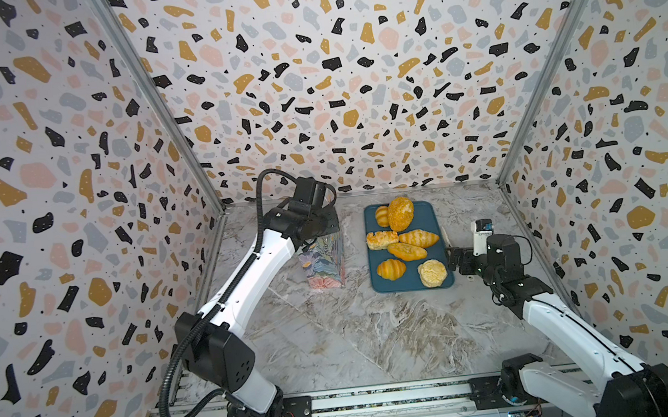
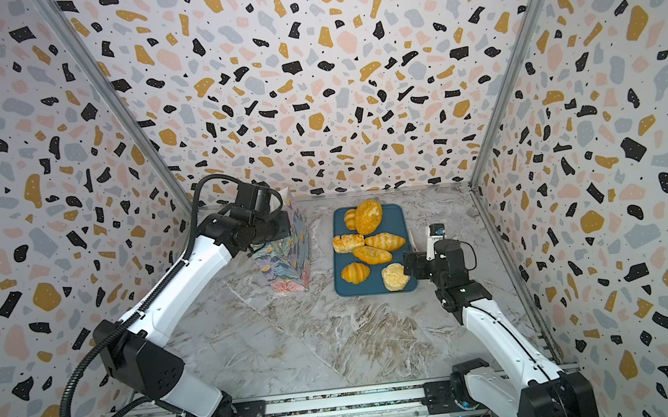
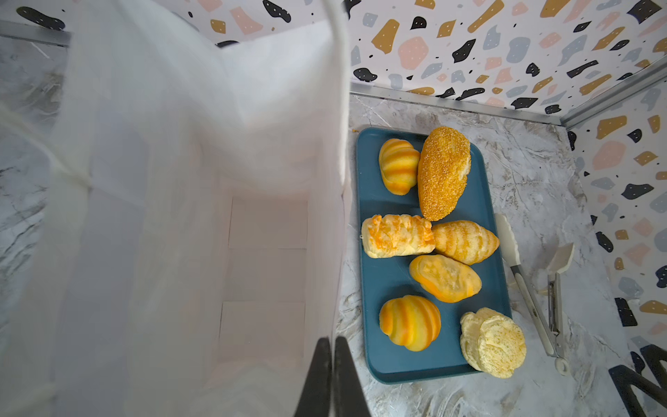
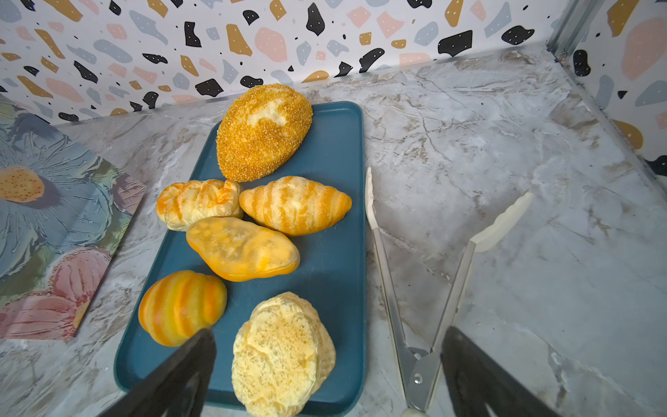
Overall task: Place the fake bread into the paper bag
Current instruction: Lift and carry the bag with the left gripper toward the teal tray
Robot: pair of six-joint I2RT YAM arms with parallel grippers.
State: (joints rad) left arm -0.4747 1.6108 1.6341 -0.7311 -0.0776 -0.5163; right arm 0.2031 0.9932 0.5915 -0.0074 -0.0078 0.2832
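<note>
Standing left of centre in both top views, the paper bag (image 1: 323, 269) is being pinched at its rim by the left gripper (image 3: 331, 346), whose jaws are being pressed together on the paper wall. The bag's white inside is being shown in the left wrist view. The bag is upright on the marble table (image 1: 337, 343).

Just right of the bag, all seven pieces of the fake bread (image 1: 407, 250) are being carried by a dark-blue tray (image 1: 429, 217). The crumbed loaf (image 1: 400, 213) is at the tray's upper edge and the pale bun (image 1: 432, 273) at its lower right corner.

Further right, just beside the tray's right edge, white-tipped tongs (image 4: 426, 289) are being shown spread open on the table.

At the right of the frame, the right gripper (image 4: 329, 334) is being held with its jaws wide apart and gripping nothing. It is close to the tray's lower right corner and the hinge of the tongs.
</note>
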